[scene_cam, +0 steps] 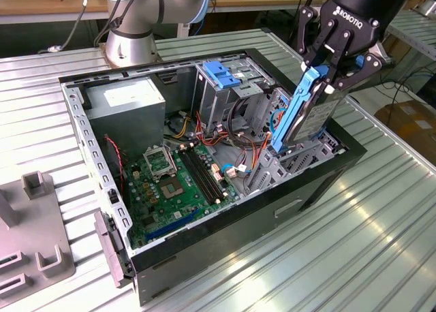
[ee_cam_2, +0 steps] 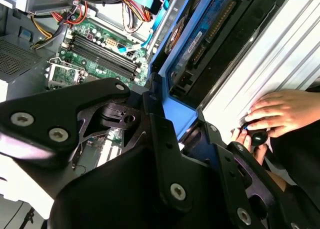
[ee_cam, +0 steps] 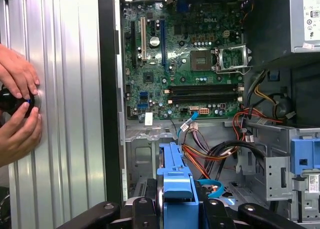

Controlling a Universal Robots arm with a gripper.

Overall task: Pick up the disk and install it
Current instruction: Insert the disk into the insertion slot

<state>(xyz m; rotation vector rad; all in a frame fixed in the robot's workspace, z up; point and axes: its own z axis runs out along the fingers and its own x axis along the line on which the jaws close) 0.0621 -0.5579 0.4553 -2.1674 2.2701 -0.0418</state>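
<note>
The disk (scene_cam: 319,113), a dark drive in a blue carrier frame, stands on edge and tilted over the open computer case (scene_cam: 313,189) at the exterior view's right. Its lower end reaches down among the brackets in the case's near right corner. My gripper (scene_cam: 325,77) is shut on the disk's upper end, one finger on each side of the blue frame. In the second wrist view the disk (ee_cam_2: 200,39) extends away from the gripper (ee_cam_2: 167,126) beside the case wall. The first wrist view has the blue frame (ee_cam: 176,186) edge-on between the fingers, above the case floor.
Inside the case lie a green motherboard (scene_cam: 170,182), a grey power supply (scene_cam: 129,101), a metal cage with a blue clip (scene_cam: 221,73) and loose cables. A person's hands (ee_cam: 17,109) hold a black knob on the ribbed table beside the case. A grey fixture (scene_cam: 34,237) sits at the exterior view's left.
</note>
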